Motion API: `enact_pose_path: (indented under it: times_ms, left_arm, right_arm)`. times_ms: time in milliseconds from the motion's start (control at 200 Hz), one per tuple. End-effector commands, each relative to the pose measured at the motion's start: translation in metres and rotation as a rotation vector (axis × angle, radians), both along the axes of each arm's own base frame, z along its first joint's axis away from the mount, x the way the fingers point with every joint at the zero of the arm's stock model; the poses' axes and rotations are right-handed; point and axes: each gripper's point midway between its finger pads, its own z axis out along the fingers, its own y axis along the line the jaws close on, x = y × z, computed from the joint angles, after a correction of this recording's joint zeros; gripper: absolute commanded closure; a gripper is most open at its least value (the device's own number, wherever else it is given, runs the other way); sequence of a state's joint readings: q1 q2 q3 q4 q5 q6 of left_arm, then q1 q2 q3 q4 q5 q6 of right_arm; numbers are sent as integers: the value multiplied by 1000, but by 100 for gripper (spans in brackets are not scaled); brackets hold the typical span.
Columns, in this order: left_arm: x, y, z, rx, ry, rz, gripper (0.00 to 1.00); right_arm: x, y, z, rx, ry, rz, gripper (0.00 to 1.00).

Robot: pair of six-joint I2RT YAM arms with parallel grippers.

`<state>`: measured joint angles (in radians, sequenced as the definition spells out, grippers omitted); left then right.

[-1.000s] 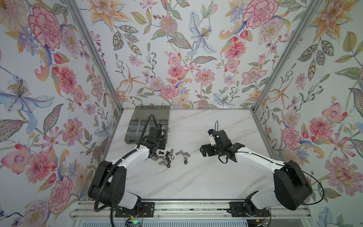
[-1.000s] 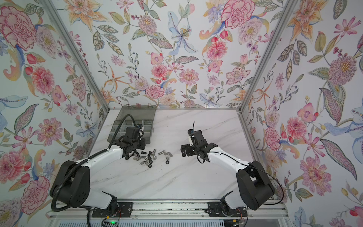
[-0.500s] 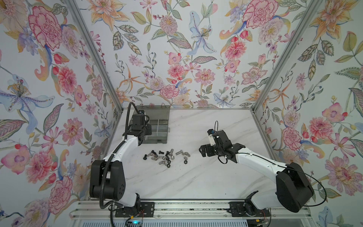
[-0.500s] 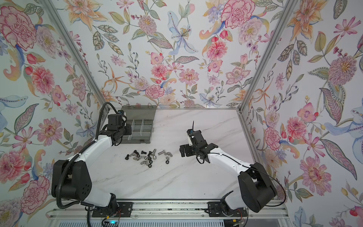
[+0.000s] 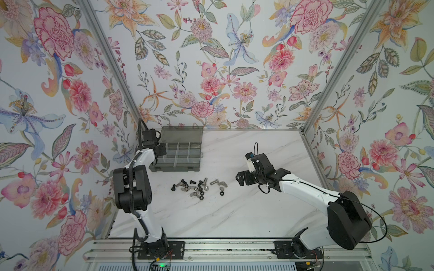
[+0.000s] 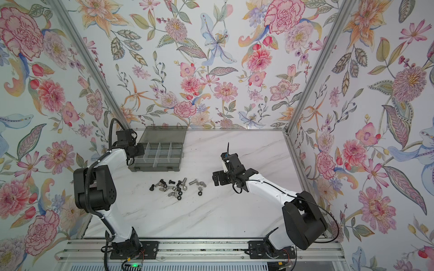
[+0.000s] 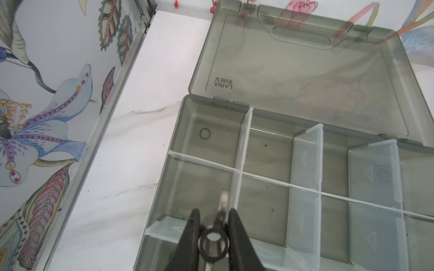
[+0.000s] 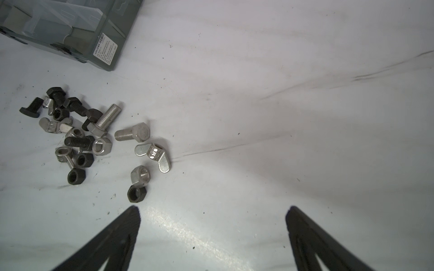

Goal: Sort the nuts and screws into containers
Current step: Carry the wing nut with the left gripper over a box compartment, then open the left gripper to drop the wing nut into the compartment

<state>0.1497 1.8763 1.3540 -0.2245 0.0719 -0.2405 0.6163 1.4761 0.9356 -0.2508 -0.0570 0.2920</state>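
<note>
Left gripper (image 7: 214,212): pinched a wing nut (image 7: 213,244), just above a left-edge cell (image 7: 202,187) of the box (image 7: 180,131).
Right gripper (image 8: 212,208): wide open, near the loose pile (image 8: 79,131).

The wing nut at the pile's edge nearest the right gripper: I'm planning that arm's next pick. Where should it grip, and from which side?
Probably the central barrel of the wing nut, from straight above, the right gripper with fingers astride it, across the wings' line. Both wings lie splayed low on the table; the barrel stands proud.
</note>
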Motion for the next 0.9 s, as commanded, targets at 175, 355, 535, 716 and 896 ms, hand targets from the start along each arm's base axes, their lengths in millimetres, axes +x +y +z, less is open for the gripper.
enact_pose_path:
  times_ms: [175,355,535,716,896]
  left_arm:
    - [22,10,-6,11,4,-12,100]
    - [20,17,-19,12,34,3,100]
    - [12,15,-32,3,60,2,100]
    - [3,13,-45,-9,74,7,100]
    - [-1,13,-49,-5,81,10,100]
  right_arm:
    - [2,10,-13,-22,52,27,1]
    - [5,14,-12,-22,49,37,1]
    - [7,15,-11,-21,49,43,1]
    - [5,15,-13,-24,53,46,1]
    - [4,14,-13,-23,53,43,1]
